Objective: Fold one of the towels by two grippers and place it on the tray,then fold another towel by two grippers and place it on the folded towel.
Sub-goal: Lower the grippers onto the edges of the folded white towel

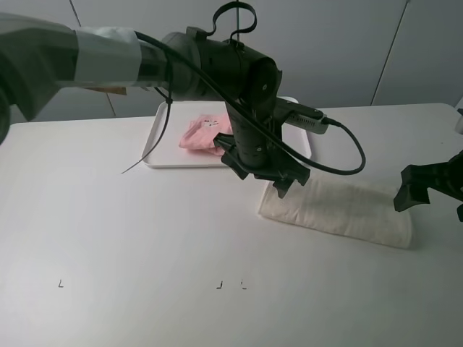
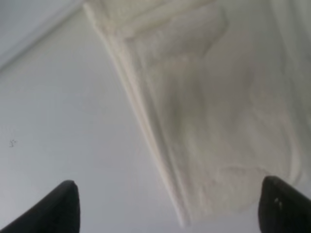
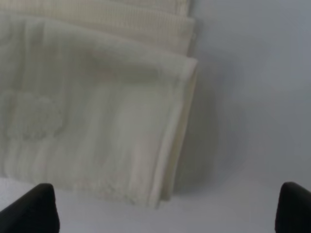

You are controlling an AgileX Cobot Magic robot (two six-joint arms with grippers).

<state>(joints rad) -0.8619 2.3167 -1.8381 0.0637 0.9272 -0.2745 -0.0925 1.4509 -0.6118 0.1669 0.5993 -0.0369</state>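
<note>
Exterior high view: the cream towel (image 1: 340, 210) lies flat on the white table (image 1: 130, 238), right of centre and in front of the tray (image 1: 165, 147). It is folded into a long, narrow strip. Its long axis runs across the table from left to right, with the right end angled slightly toward the camera. The left end sits just beside the tray's front right corner; whether the two touch cannot be told, since the left arm covers that spot.

The tray stands at the back of the table. It holds one pink towel (image 1: 202, 134), folded into a small bundle and resting left of the tray's middle, partly hidden behind the left arm. The cream towel is wholly outside the tray.

Left wrist view: the left gripper (image 2: 167, 206) hangs over the left end of the cream towel with its fingertips (image 2: 63, 206) wide apart, holding nothing. One tip is over bare table, the other at the towel's edge.

Right wrist view: the right gripper (image 3: 165, 208) hangs over the right end of the strip, where stacked folded layers show. Its fingertips (image 3: 34, 206) are likewise spread wide and empty.

Contact between either gripper and the cloth cannot be confirmed.
</note>
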